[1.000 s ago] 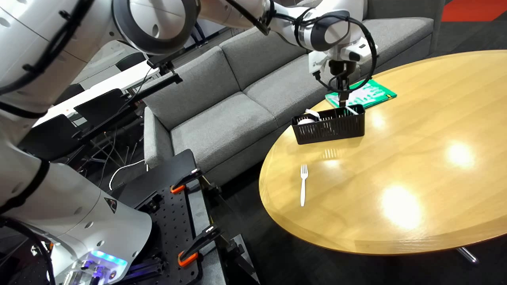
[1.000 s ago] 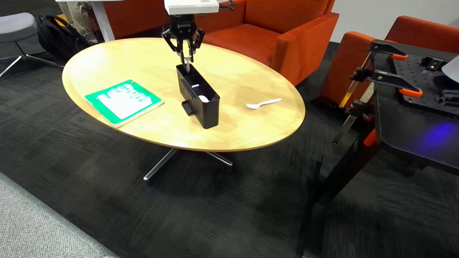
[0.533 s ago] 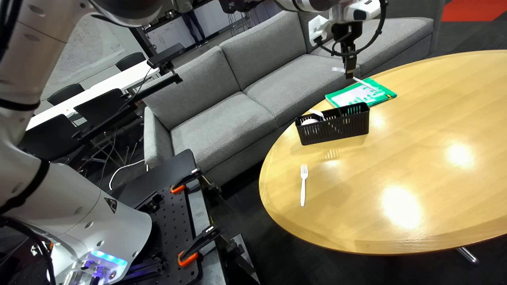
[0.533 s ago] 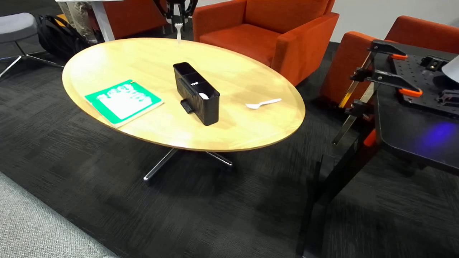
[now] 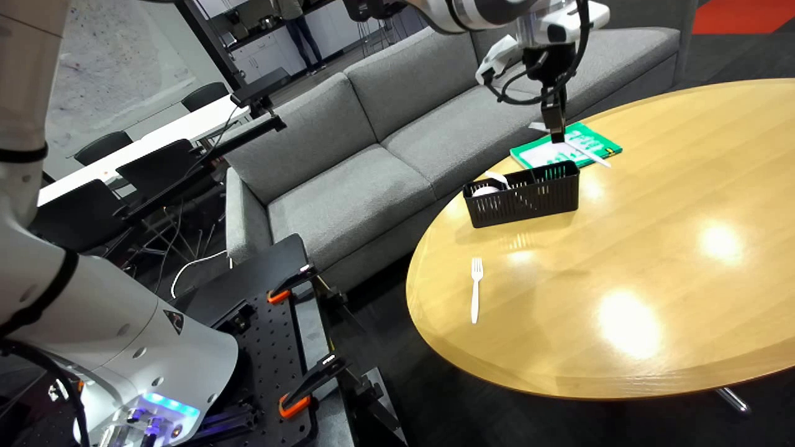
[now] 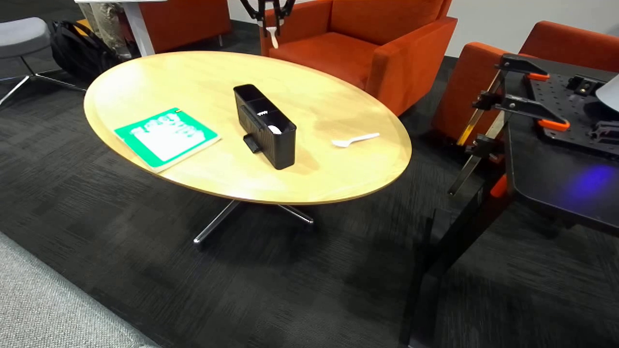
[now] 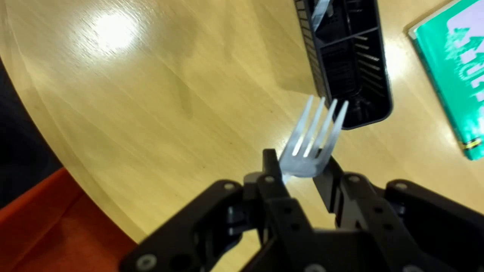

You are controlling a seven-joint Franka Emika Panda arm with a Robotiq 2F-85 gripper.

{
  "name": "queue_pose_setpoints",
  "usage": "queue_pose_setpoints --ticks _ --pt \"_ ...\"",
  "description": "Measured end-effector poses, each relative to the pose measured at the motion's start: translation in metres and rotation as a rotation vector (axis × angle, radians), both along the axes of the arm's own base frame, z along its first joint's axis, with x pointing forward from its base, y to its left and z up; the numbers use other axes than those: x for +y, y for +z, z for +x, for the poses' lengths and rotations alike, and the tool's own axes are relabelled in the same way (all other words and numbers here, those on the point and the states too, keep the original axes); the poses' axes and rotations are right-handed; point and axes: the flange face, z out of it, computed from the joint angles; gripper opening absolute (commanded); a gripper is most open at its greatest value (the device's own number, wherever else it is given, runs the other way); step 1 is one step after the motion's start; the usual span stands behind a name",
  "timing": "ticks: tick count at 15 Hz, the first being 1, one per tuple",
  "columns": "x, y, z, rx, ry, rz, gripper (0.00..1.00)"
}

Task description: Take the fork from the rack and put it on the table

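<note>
Within the last second the fork [image 7: 303, 165] has been drawn out of the rack [image 5: 540, 198]: its handle, then down in the end compartment, is now seen clear of the rack in both exterior views. The rack, probably by that pull, has been nudged slightly along the tabletop [image 5: 671, 186]. Over the last half second the fork has been swung sideways and tilted, and its handle is now seen slanting downward from the fingers [image 7: 270, 161] in both exterior views. The fingers are brought together as far as the fork's head allows; it is gripped between them, apparently by its edges, with the tines directed towards the rack in the wrist view. No movement is noticed in the second white fork [image 5: 476, 292], lying on the tabletop, or in the green-and-white booklet [image 6: 167, 138].

The taking half of the task can thus be judged done, while the placing is not yet made: the fork is held in the air over the tabletop, well above it. A lowering and then a release are probably called for next. Since the handle hangs lower than the tines, it is likely to be set down first
</note>
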Motion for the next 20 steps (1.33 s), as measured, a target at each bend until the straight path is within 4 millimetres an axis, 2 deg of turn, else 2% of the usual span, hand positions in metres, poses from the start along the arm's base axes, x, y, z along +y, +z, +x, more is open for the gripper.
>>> queue_pose_setpoints --ticks 3,5,9,12,14,16,20 --pt "-0.024 -0.046 -0.029 -0.059 -0.156 -0.039 0.07" --pt "-0.036 -0.075 -0.056 -0.089 -0.253 -0.066 0.07" --pt "-0.054 -0.127 -0.128 -0.093 -0.420 -0.123 0.07" --pt "-0.055 -0.159 -0.189 -0.064 -0.498 -0.147 0.07" --pt "-0.051 -0.174 -0.224 -0.037 -0.531 -0.159 0.07" --pt "-0.046 -0.183 -0.247 -0.018 -0.559 -0.166 0.07" --pt "-0.038 -0.192 -0.266 -0.020 -0.596 -0.172 0.07"
